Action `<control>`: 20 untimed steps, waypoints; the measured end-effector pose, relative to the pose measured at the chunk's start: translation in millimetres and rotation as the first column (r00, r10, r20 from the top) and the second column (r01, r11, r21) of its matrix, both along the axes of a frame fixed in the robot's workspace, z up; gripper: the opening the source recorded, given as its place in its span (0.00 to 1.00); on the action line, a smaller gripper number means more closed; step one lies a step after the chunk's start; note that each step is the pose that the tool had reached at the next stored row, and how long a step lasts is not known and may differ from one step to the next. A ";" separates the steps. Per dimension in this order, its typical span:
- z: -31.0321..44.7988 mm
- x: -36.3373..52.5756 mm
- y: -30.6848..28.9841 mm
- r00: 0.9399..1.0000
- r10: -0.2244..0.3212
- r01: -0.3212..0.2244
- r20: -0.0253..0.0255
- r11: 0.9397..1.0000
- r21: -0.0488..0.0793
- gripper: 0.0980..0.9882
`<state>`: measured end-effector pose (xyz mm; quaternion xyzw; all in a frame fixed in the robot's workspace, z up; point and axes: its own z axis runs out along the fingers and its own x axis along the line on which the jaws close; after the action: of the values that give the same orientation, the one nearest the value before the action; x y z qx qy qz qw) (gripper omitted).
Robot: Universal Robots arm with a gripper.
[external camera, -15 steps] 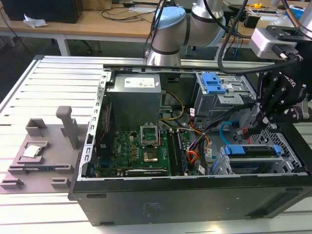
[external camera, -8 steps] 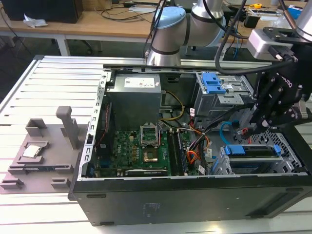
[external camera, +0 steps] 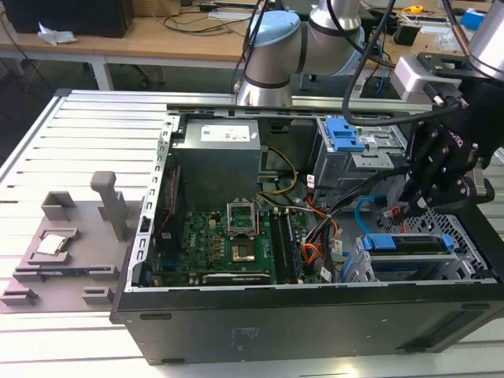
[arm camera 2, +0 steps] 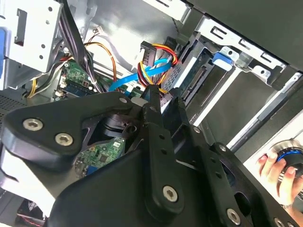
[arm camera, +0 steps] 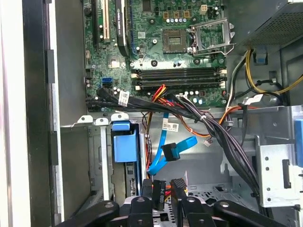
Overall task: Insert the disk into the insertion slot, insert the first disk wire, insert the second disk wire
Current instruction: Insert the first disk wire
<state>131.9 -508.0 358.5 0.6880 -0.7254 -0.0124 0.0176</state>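
At the case's drive-bay end, the disk (external camera: 409, 242) is sitting in the insertion slot (external camera: 358, 261), so step one is looking done, the gripper (arm camera: 162, 187) is part open around the first disk wire (arm camera: 158, 190), apparently not yet mated, and the second disk wire (arm camera: 187, 143) is dangling unplugged.

Slatted metal worktop (external camera: 39, 150) bears open black computer case (external camera: 276, 331) centre-right, grey fixture plate (external camera: 87, 253) lower left.
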 end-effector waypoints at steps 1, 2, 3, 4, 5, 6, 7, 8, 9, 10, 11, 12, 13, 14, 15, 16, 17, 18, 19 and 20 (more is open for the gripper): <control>-0.1 0.0 0.0 1.000 0.000 0.000 0.000 1.000 0.000 0.23; -0.1 0.0 0.0 1.000 0.000 0.000 0.000 1.000 0.000 0.23; -0.1 0.0 0.0 1.000 0.000 0.000 0.000 1.000 0.000 0.23; -0.1 0.0 0.0 1.000 0.000 0.000 0.000 1.000 0.000 0.23; -0.2 0.0 0.0 1.000 0.000 0.000 0.000 1.000 0.000 0.23; -0.2 0.0 0.0 1.000 0.000 0.000 0.000 1.000 0.000 0.23; -0.2 0.0 0.0 1.000 0.000 0.000 0.000 1.000 0.000 0.21; -0.2 0.0 0.0 1.000 0.000 0.000 0.000 1.000 0.000 0.14; -0.2 0.0 0.0 1.000 0.000 0.000 0.000 1.000 0.000 0.07; -0.2 0.0 0.0 1.000 0.000 0.000 0.000 1.000 0.000 0.07; -0.2 0.0 0.0 1.000 0.000 0.000 0.000 1.000 0.000 0.07; -0.2 0.0 0.0 1.000 0.000 0.000 0.000 1.000 0.000 0.07; -0.3 0.0 -0.2 1.000 0.000 0.000 0.000 1.000 0.000 0.07; -0.4 0.0 -1.0 1.000 0.000 0.000 0.000 1.000 0.000 0.07; -0.2 0.0 -3.4 1.000 0.000 0.000 0.000 1.000 0.000 0.07; -0.3 0.0 -5.7 1.000 0.000 0.000 0.000 1.000 0.000 0.07; -0.6 0.2 -10.0 1.000 0.000 0.000 0.000 1.000 0.000 0.07; -0.9 1.1 -13.6 1.000 0.000 0.000 0.000 1.000 0.000 0.07; -1.2 2.3 -16.0 1.000 0.000 0.000 0.000 1.000 0.000 0.07; -1.6 4.5 -18.3 1.000 0.000 0.000 -0.001 1.000 0.000 0.07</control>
<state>136.4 -526.3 356.9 0.6879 -0.7255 -0.0126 0.0180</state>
